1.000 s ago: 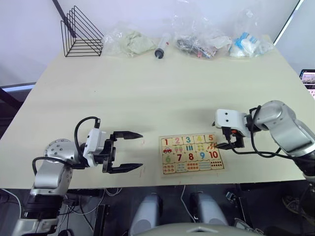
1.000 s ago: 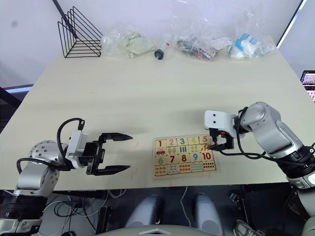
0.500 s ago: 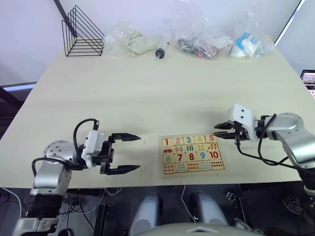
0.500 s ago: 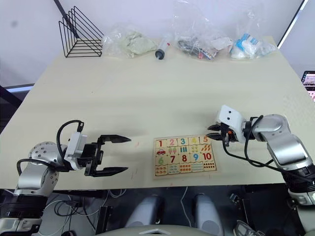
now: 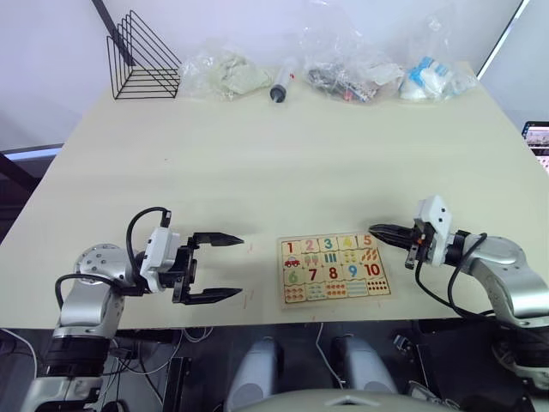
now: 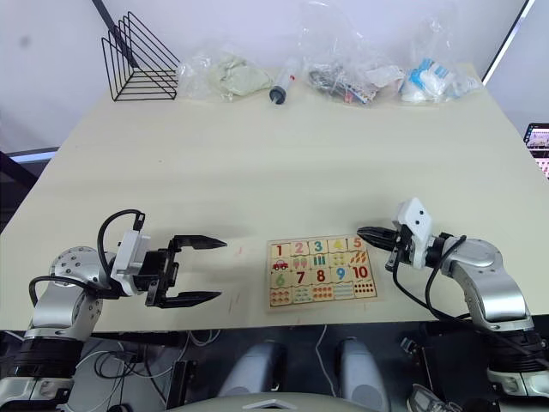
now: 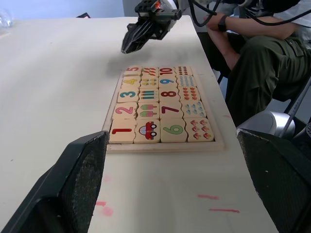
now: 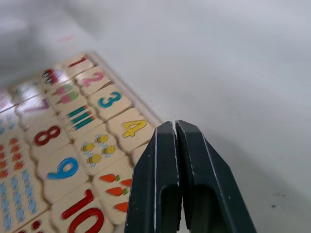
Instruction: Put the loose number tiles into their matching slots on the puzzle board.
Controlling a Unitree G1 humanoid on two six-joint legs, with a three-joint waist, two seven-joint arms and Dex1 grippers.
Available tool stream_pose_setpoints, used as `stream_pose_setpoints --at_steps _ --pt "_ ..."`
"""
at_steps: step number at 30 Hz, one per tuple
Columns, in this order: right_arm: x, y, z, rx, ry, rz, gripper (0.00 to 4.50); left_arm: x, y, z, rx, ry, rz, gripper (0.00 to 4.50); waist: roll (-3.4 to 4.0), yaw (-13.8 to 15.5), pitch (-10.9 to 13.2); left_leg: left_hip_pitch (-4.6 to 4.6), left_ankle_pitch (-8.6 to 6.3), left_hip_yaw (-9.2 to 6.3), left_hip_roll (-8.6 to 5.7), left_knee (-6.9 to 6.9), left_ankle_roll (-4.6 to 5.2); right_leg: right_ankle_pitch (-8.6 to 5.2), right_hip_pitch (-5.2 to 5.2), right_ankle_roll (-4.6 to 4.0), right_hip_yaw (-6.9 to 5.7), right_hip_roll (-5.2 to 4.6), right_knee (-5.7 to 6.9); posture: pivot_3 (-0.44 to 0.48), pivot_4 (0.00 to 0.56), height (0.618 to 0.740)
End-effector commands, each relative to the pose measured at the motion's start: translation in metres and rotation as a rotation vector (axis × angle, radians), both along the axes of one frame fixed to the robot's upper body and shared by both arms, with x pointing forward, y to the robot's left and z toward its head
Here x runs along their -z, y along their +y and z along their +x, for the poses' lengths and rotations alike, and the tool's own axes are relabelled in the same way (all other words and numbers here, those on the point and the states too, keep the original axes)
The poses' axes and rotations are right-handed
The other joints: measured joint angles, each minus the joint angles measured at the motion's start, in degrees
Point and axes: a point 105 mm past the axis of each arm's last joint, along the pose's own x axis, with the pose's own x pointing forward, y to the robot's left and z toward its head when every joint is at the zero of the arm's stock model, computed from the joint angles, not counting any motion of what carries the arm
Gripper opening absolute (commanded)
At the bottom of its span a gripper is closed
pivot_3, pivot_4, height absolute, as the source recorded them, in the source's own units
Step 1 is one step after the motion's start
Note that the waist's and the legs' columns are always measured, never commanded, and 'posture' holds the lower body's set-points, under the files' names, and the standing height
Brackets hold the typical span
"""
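Left wrist view: seated person [image 7: 257, 58] beyond puzzle board [image 7: 163, 109].

Flat rectangular light-wood puzzle board [image 5: 334, 268] near table's front edge; small square digit tiles 1–5 [image 5: 328, 245] along its top row.

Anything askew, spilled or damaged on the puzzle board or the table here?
Only tile 5, slightly raised and askew. The flat light-wood puzzle board lies flat on the table, and tiles 1 to 4 in its top row sit flush in the slots. The right gripper is shut beside the board's corner; the left gripper is open, well clear.
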Motion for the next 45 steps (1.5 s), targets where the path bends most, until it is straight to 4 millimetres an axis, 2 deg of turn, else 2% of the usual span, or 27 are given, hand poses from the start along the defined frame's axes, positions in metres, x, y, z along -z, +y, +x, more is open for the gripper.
stream_pose_setpoints --at_steps 1,11,28,38,45 --pt "-0.005 0.0 -0.004 -0.006 -0.047 0.052 0.1 -0.007 -0.007 -0.001 0.032 -0.031 0.0 4.5 0.0 0.02 0.0 0.0 0.0 0.0 0.0 0.0 0.0 0.0 0.0 -0.01 -0.02 0.01 0.02 0.0 0.15 0.74" --pt "0.015 0.002 -0.001 -0.005 -0.033 0.026 0.1 -0.01 -0.009 -0.002 0.032 -0.031 0.001 4.5 0.0 -0.05 0.0 0.06 0.0 0.03 0.0 0.0 0.0 0.0 0.03 -0.01 0.03 0.03 0.04 0.0 0.15 0.74" --pt "0.022 0.005 0.002 -0.013 -0.003 0.017 0.1 -0.016 -0.015 -0.003 0.032 -0.033 -0.001 4.5 0.0 -0.04 0.0 0.11 0.0 0.03 0.0 0.0 0.0 0.0 0.06 0.0 0.05 0.02 0.05 0.0 0.15 0.74" --pt "0.046 0.0 0.0 -0.029 0.084 -0.087 0.1 -0.02 -0.016 -0.001 0.033 -0.029 0.001 4.5 -0.01 -0.04 -0.01 0.18 0.0 0.06 -0.01 0.0 0.0 0.0 0.1 -0.01 0.06 0.03 0.06 0.0 0.15 0.74" --pt "0.06 -0.006 -0.004 -0.108 0.097 -0.211 0.1 -0.02 -0.014 -0.001 0.035 -0.027 0.004 4.5 -0.07 -0.01 -0.05 0.37 0.0 0.13 -0.01 0.0 0.0 -0.01 0.31 -0.01 0.06 0.04 0.06 0.0 0.15 0.74"
